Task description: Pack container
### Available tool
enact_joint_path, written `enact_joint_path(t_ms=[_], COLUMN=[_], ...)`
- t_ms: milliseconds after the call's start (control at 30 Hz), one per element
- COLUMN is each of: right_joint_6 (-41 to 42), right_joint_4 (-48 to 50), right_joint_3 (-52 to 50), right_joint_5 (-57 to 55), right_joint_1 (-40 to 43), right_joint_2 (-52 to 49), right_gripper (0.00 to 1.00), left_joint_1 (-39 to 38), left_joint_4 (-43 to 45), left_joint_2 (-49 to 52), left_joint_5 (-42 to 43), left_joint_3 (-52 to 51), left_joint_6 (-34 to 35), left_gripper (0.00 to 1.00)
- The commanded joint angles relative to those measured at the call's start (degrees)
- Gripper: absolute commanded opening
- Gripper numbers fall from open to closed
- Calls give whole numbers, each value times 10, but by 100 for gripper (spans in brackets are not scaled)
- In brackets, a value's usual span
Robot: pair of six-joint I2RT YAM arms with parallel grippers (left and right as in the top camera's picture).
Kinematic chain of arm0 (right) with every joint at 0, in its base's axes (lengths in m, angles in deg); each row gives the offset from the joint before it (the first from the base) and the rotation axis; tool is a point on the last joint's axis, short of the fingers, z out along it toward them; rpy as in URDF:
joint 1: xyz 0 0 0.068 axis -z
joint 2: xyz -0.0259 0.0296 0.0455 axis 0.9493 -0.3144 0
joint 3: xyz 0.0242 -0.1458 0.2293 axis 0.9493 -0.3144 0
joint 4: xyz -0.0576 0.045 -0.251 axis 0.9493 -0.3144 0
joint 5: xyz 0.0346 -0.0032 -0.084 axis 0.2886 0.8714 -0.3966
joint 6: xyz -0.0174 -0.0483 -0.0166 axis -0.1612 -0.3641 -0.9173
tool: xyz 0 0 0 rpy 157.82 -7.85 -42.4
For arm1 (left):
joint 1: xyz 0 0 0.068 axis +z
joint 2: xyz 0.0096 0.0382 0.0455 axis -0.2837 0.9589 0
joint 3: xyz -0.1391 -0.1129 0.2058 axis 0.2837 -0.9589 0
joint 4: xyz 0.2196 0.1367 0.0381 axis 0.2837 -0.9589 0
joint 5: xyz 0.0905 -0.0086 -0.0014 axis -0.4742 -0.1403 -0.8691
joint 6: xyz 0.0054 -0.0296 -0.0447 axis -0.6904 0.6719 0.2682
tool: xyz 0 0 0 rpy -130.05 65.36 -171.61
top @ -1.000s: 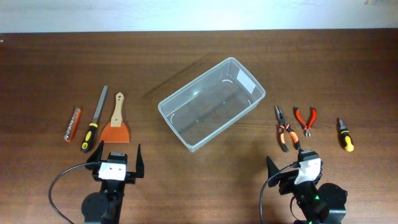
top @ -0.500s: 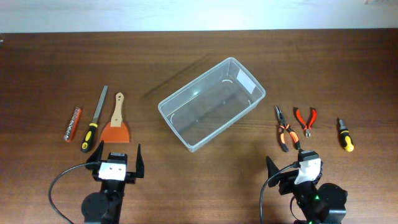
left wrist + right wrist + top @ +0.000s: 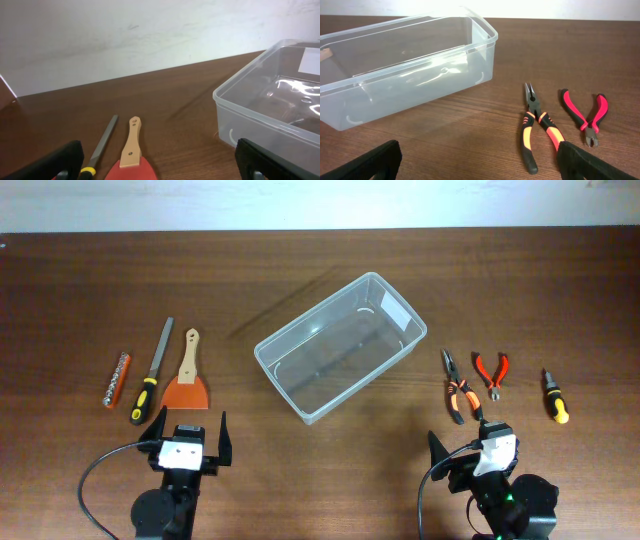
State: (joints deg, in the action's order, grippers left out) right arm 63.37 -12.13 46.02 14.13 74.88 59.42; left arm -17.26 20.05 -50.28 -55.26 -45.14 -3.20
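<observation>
The clear plastic container (image 3: 340, 346) stands empty and slanted at the table's middle; it also shows in the left wrist view (image 3: 272, 105) and the right wrist view (image 3: 405, 65). Left of it lie an orange bit holder (image 3: 118, 379), a file (image 3: 153, 370) and an orange scraper with a wooden handle (image 3: 187, 375). Right of it lie orange-black long-nose pliers (image 3: 455, 390), red cutters (image 3: 491, 371) and a stubby screwdriver (image 3: 554, 397). My left gripper (image 3: 187, 430) is open and empty near the front edge, below the scraper. My right gripper (image 3: 462, 442) is open and empty, below the pliers.
The dark wooden table (image 3: 320, 270) ends at a white wall at the back. Black cables (image 3: 95, 475) run from both grippers at the front edge.
</observation>
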Motion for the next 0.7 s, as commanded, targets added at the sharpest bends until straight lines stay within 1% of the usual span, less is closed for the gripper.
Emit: enact_joint_path(t_ms=[0, 267, 333, 433, 567, 667], right_joint_6=[5, 5, 5, 4, 4, 5], right_joint_4=[2, 1, -1, 12, 12, 11], right_joint_3=[-4, -4, -4, -4, 0, 27], right_joint_5=[-6, -5, 6, 5, 26, 42], right_joint_1=[-3, -2, -2, -2, -2, -2], right_joint_2=[7, 7, 7, 7, 7, -4], right_gripper=[99, 99, 99, 99, 99, 99], left_joint_1=[4, 4, 4, 4, 4, 5], left_joint_4=[0, 0, 8, 43, 60, 60], left_joint_2=[-6, -6, -6, -6, -5, 4], left_joint_5=[-4, 2, 6, 41, 43, 43], left_joint_3=[-4, -4, -4, -4, 0, 17], left_joint_6=[-5, -5, -5, -3, 34, 52], left_gripper=[99, 99, 99, 99, 99, 99])
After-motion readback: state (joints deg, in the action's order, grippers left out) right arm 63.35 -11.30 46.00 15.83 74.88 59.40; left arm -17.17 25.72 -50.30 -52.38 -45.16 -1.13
